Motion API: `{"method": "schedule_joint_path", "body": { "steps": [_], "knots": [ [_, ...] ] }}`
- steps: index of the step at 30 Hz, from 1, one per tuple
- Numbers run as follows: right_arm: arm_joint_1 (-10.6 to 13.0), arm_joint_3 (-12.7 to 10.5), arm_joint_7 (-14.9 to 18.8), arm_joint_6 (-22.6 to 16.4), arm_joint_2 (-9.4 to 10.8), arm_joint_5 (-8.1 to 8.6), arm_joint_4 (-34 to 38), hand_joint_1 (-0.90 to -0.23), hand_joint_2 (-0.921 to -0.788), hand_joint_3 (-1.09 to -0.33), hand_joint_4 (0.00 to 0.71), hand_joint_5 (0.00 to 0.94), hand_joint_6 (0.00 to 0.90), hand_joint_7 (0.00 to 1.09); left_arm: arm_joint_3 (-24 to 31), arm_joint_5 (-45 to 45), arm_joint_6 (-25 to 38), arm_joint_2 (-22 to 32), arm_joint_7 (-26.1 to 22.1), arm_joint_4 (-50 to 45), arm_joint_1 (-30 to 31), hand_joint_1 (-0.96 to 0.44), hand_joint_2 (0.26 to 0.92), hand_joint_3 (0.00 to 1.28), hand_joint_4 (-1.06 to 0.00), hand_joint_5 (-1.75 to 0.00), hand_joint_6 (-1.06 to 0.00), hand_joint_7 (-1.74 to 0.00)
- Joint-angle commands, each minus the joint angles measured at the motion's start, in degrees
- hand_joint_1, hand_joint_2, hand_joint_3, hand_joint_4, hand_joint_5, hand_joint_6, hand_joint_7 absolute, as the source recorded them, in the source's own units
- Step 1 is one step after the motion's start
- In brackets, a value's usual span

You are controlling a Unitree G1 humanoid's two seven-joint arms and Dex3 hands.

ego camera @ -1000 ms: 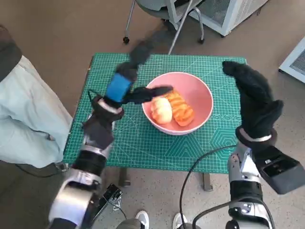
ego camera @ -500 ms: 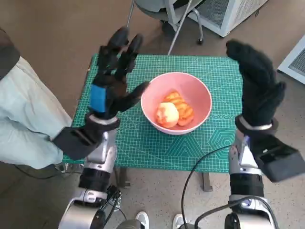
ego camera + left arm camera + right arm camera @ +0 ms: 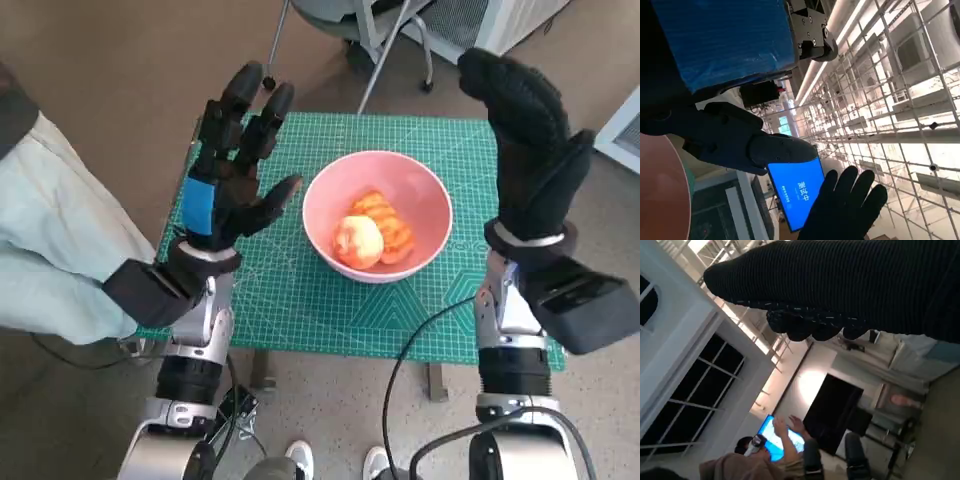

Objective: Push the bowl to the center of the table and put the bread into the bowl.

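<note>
A green cutting mat covers the small table (image 3: 300,310), with brown floor all round it, the base of a wheeled chair (image 3: 345,20) past the far edge and a person's pale trouser leg (image 3: 55,250) off the left edge. The pink bowl (image 3: 420,200) sits about midway between the left and right edges, a little toward the far edge, and the bread (image 3: 390,228) lies inside it beside a paler round piece (image 3: 358,240). So I judge both parts of the task as good as done; what is left to me is to get clear without spoiling it.

My left hand (image 3: 232,175) is raised above the left part of the table, its fingers (image 3: 255,110) spread wide and holding nothing, the thumb pointing toward the bowl's rim but apart from it. My right hand (image 3: 525,140) is lifted near the right edge, fingers slightly bent and close together, also empty; the left wrist view shows the same gloved hand (image 3: 845,210) against the ceiling.

To finish well, I should draw both hands straight back and up, keeping the left thumb off the rim, since a light bowl on a smooth mat would probably slide at 1 nudge. If the bowl needs centring, a slow flat-palmed push low on its far wall would serve best.
</note>
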Motion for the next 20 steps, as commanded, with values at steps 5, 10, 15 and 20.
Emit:
{"method": "schedule_joint_path", "body": {
  "steps": [5, 10, 15, 20],
  "knots": [
    [1.19, 0.18, 0.08, -0.04, -0.95, -0.63, 0.02, -0.535, -0.921, -0.703, 0.357, 0.015, 0.049, 0.76, 0.92, -1.03, -1.08, -1.56, -1.27, -0.22, 0.73, -0.53, 0.921, 0.25, -0.30, -0.01, -0.12, -0.34],
    [1.11, 0.31, -0.01, 0.10, -0.87, -0.54, -0.14, -0.532, -0.921, -0.703, 0.359, 0.015, 0.051, 0.76, 1.30, -0.74, -1.50, -2.16, -1.00, 0.17, 0.62, -0.53, 0.921, 0.25, -0.30, -0.01, -0.14, -0.34],
    [0.76, 0.35, 0.03, -0.18, -1.01, -0.62, 0.16, -0.532, -0.921, -0.704, 0.360, 0.014, 0.053, 0.76, 1.44, -0.23, -2.16, -2.45, -0.85, 0.45, 0.40, -0.52, 0.921, 0.25, -0.31, -0.01, -0.15, -0.34],
    [0.37, 0.24, -0.10, -0.57, -1.22, -0.78, 0.94, -0.538, -0.921, -0.702, 0.361, 0.013, 0.055, 0.75, 1.54, -0.61, -1.87, -2.58, -1.25, -0.14, 0.40, -0.52, 0.921, 0.25, -0.32, -0.02, -0.16, -0.34]
  ]
}}
